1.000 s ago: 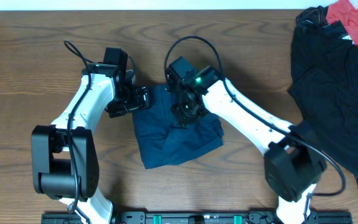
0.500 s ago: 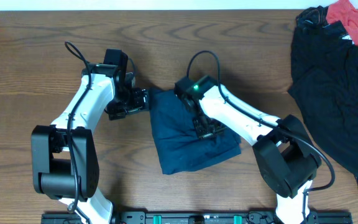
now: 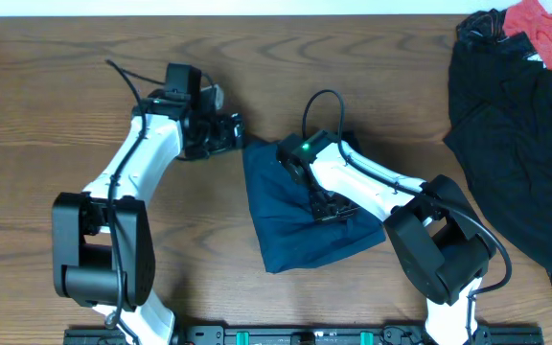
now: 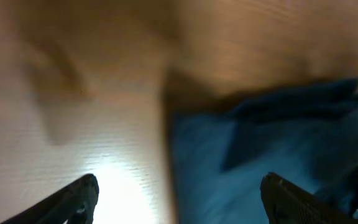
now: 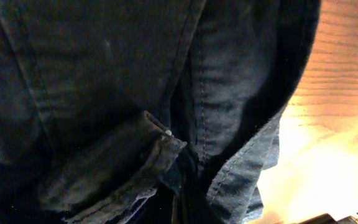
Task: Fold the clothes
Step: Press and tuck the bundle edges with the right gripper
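Observation:
The clothes (image 3: 290, 216) are a dark navy bundle lying crumpled on the wooden table (image 3: 56, 96), a little right of centre. My right gripper (image 3: 330, 205) presses down on the bundle's right part and is shut on a fold of it. In the right wrist view the navy fabric (image 5: 104, 81), with its seams and a belt loop, fills the picture and hides the fingers. My left gripper (image 3: 235, 129) hovers open just off the bundle's far left corner and holds nothing. The blurred left wrist view has the clothes (image 4: 272, 155) under the right one of its fingertips (image 4: 82, 193).
A heap of black garments (image 3: 506, 105) covers the right side of the table, with a red cloth (image 3: 544, 29) on it at the far right corner. Bare wood lies left of and behind the bundle.
My right gripper has shut on the clothes and dragged them right and toward the front edge. My left gripper has drawn back a little toward the far side, still open.

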`<state>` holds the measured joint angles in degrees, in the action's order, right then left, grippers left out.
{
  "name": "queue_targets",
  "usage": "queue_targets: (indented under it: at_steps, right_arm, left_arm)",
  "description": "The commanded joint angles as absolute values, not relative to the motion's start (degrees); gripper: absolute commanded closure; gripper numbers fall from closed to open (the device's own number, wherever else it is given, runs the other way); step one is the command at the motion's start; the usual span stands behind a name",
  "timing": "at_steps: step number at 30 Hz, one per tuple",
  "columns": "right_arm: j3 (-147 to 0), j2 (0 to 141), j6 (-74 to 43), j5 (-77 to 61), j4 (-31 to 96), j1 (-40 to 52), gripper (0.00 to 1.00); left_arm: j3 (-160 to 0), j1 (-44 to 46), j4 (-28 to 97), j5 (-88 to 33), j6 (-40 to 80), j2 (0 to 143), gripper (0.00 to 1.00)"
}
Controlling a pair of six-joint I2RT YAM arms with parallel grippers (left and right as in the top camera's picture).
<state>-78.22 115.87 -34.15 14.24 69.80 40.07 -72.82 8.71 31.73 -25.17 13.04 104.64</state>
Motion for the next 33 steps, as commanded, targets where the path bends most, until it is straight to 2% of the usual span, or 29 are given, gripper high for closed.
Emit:
queue_targets:
  at_steps: [1, 8, 13, 14, 15, 17, 18, 29, 33]
  right_arm:
    - [-77.93, 116.38, -35.77, 16.21, 69.65, 39.77, 0.99]
    - [-77.93, 116.38, -35.77, 16.08, 69.65, 39.81, 0.99]
    - [-77.93, 116.38, -35.77, 16.16, 69.65, 39.75, 0.99]
    - [-77.93, 116.38, -35.79, 16.58, 69.58, 39.66, 0.99]
    - [-77.93, 116.38, -35.79, 17.39, 69.52, 39.48, 0.99]
    - [-77.93, 116.38, -35.77, 19.62, 69.49, 38.92, 0.99]
    - [-77.93, 116.38, -35.75, 20.47, 69.47, 38.50, 0.99]
    - [-77.93, 116.38, -28.84, 25.17, 66.76, 31.88, 0.99]
    - [-77.93, 116.38, -28.58, 29.28, 62.61, 28.05, 0.98]
  left_arm:
    - [-72.60, 10.55, 28.58, -26.30, 12.12, 104.88, 0.16]
    - [-72.60, 11.40, 25.34, -24.40, 14.06, 109.36, 0.21]
    - [-72.60, 11.90, 27.35, -24.43, 14.02, 113.71, 0.35]
    - [-72.60, 12.08, 28.18, -24.43, 14.00, 114.41, 0.40]
    - [-72.60, 12.25, 29.34, -24.45, 13.76, 115.07, 0.51]
    - [-72.60, 12.58, 32.97, -24.40, 11.90, 115.85, 0.81]
    - [-72.60, 12.64, 35.09, -24.40, 10.63, 116.03, 0.93]
    - [-72.58, 13.15, 59.64, -23.88, 8.62, 116.03, 0.94]
    - [-71.77, 13.21, 60.77, -23.05, 8.64, 116.03, 0.94]
